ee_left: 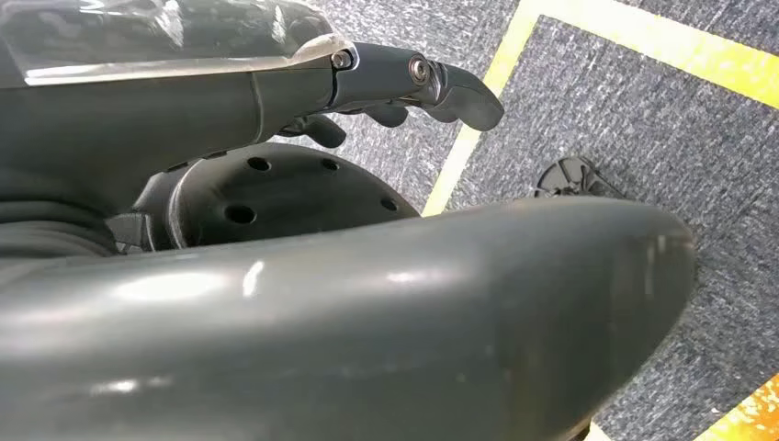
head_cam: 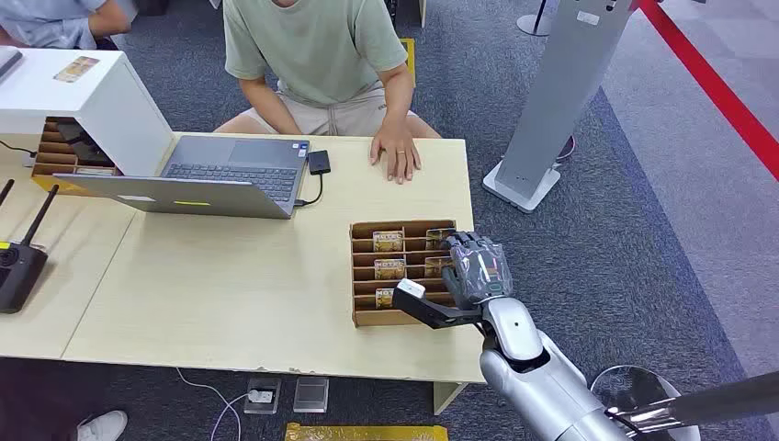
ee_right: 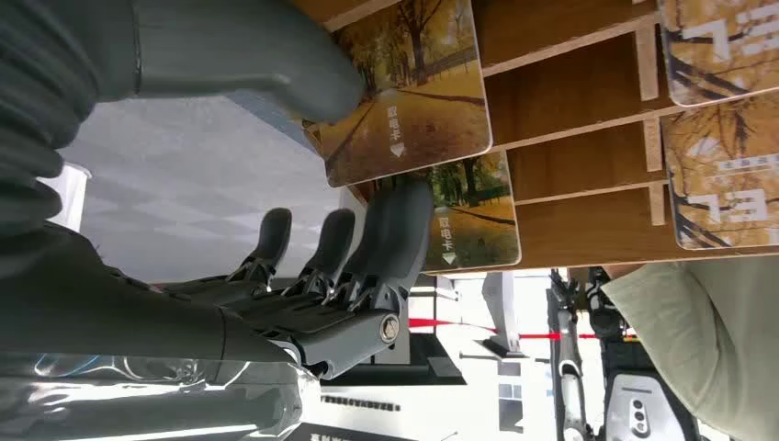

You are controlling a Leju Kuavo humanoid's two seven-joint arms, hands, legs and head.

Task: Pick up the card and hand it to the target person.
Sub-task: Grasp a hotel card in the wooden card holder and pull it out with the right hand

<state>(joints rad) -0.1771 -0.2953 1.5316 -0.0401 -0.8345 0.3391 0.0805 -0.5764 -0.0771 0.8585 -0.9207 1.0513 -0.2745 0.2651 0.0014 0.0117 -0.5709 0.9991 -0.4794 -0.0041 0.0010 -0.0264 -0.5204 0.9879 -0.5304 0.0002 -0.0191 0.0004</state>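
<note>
The right hand (head_cam: 478, 266) hangs over the right column of the wooden card organizer (head_cam: 363, 317), fingers pointing away from the robot toward the desk's far edge. In the right wrist view the thumb (ee_right: 248, 60) lies over the nearest card (ee_right: 413, 92) while the darker fingers (ee_right: 390, 234) sit against the next card (ee_right: 473, 220) behind it; the thumb and fingers stand apart, and whether they actually pinch either card cannot be told. Both cards stand in the organizer's slots, printed with a yellow autumn tree scene. The silver right arm (head_cam: 542, 372) rises from below the desk's near edge, wrist bent so the hand tips down into the organizer. In the head view three cards (head_cam: 389, 241) show in the left column and two (head_cam: 439, 237) in the right, beside the hand. The organizer sits near the near right corner of the light wooden desk (head_cam: 211, 285). The left hand (ee_left: 404, 87) hangs down over grey carpet with yellow floor lines, its fingers only slightly bent, holding nothing. Across the far edge sits one person in a green shirt (head_cam: 317, 46), one hand (head_cam: 397, 152) flat on the desk. One open laptop (head_cam: 207, 179) lies toward the far left, a small black adapter (head_cam: 319, 162) beside it. A second card organizer (head_cam: 64, 161) sits under a white stand at the left edge.
</note>
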